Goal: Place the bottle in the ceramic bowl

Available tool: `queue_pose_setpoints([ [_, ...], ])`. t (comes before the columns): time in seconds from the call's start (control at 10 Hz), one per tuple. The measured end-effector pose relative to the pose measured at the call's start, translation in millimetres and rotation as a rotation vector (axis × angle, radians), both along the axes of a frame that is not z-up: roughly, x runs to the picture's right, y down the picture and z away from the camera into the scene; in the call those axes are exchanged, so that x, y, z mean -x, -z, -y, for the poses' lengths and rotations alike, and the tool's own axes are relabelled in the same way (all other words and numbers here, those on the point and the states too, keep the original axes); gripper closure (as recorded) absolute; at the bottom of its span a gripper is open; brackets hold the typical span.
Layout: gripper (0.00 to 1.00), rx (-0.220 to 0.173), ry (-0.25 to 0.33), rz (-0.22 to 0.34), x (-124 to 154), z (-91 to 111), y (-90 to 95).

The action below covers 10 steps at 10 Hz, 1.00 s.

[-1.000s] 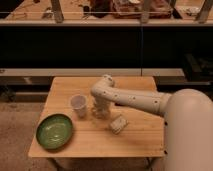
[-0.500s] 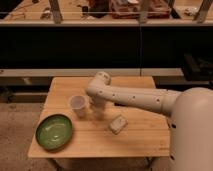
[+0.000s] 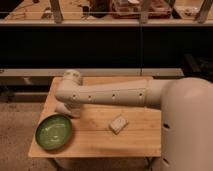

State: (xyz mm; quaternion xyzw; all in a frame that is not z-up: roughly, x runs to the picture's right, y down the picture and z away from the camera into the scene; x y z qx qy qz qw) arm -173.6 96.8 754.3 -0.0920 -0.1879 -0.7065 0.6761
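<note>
The ceramic bowl [image 3: 53,132] is wide, shallow and glossy green, and sits at the front left corner of the wooden table [image 3: 140,137]. My white arm [image 3: 112,93] reaches left across the table. The gripper [image 3: 66,109] hangs below the arm's end, just above and behind the bowl's right rim. The bottle does not show: it is hidden by the arm or the gripper. The translucent white cup is held in the gripper.
A small pale squarish block [image 3: 118,123] lies on the table to the right of the bowl. A dark shelf unit [image 3: 105,45] stands behind the table. My white base [image 3: 187,130] fills the right side.
The arm has swung left and up. The gripper has moved from beside the cup to the bowl's right rim. The cup is now held up by the gripper.
</note>
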Motion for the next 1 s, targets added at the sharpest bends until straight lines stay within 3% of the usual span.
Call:
queue_pose_setpoints([
  [0.1, 0.70, 0.000, 0.000, 0.009, 10, -7, 2.4],
  [0.5, 0.40, -0.003, -0.013, 0.048, 7, -27, 2.3],
  [0.6, 0.28, -0.003, -0.005, 0.058, 10, -35, -1.4],
  [0.8, 0.22, -0.003, 0.007, 0.068, 23, -47, 0.0],
  [1.0, 0.22, 0.002, 0.044, 0.089, 48, -69, -3.4],
])
